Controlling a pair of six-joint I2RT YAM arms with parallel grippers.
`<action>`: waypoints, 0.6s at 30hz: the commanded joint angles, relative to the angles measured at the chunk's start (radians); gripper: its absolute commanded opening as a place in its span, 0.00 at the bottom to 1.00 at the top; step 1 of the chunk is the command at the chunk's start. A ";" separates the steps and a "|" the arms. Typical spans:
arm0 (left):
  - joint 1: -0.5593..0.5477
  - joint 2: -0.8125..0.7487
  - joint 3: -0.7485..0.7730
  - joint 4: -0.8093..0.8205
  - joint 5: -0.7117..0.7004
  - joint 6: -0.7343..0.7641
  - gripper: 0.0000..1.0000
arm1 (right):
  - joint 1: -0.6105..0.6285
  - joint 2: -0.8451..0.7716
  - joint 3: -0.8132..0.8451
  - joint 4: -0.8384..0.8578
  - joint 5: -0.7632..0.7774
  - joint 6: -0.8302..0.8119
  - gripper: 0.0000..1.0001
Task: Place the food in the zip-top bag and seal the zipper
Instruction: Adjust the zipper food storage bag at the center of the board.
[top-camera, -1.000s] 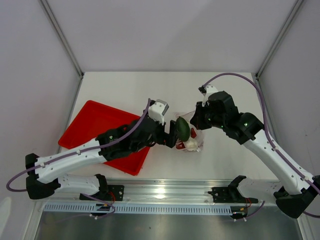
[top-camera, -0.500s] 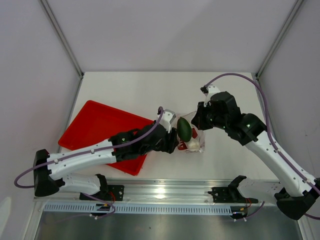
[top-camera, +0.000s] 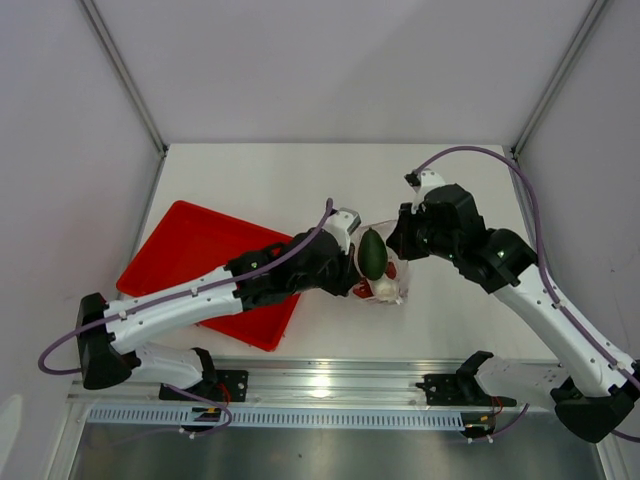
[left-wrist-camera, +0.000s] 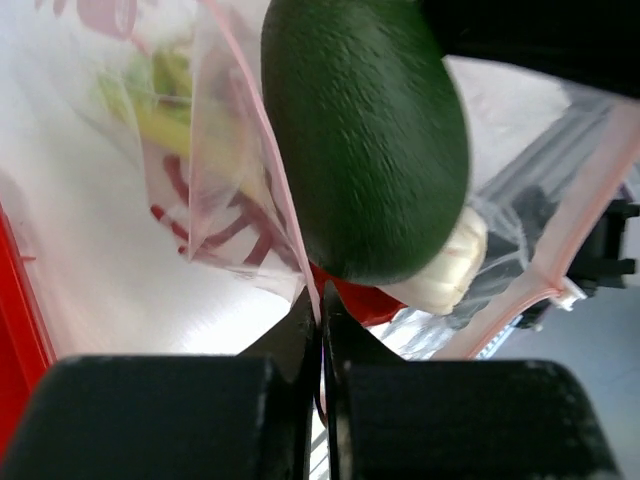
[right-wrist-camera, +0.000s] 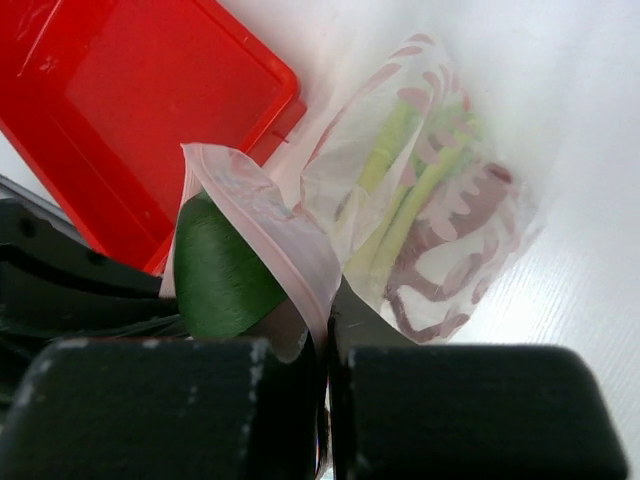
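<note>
Two grippers are pinching the bag's mouth. The left gripper is clamping one lip thinly between nearly closed fingers, and the right gripper is clamping the other by the zipper. The fruit is sitting at the mouth between them. The lobster and leek are lying inside, beside the tray.

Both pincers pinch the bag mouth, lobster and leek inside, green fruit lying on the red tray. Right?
No: the green fruit sits at the mouth of the zip-top bag, not on the red tray; the top external view shows it.
</note>
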 joint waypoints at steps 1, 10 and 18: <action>0.003 -0.003 0.094 -0.019 0.015 0.012 0.01 | -0.002 -0.035 0.049 0.022 0.059 -0.023 0.00; 0.002 -0.012 0.240 -0.127 -0.025 0.023 0.00 | -0.010 -0.027 0.143 -0.043 0.172 -0.076 0.00; -0.005 -0.018 0.206 -0.119 -0.028 0.016 0.01 | -0.012 -0.021 0.122 -0.018 0.166 -0.081 0.00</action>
